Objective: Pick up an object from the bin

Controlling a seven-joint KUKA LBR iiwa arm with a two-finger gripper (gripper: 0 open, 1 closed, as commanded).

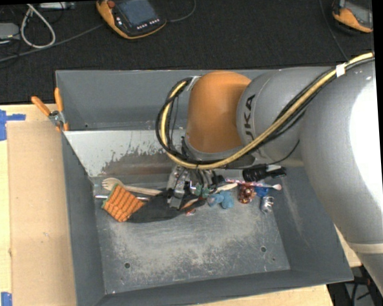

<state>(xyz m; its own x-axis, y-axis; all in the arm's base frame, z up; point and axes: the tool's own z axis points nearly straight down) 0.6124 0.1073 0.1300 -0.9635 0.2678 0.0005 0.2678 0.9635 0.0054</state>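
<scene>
My gripper (183, 190) is low over the middle of the bin's back part, under the arm's orange cover. It is down among a cluster of small things. Right beneath and left of it lies a flat black piece (151, 212). An orange ridged thing (122, 203) lies just left of that. A small blue thing (224, 200) lies close on the gripper's right. The view leaves unclear whether anything is held.
A cream spoon-like utensil (118, 184) lies behind the orange thing. Right of the gripper are a brown-red thing (246, 192), a black marker (264, 173) and a small silver piece (267, 205). The arm covers the bin's right side.
</scene>
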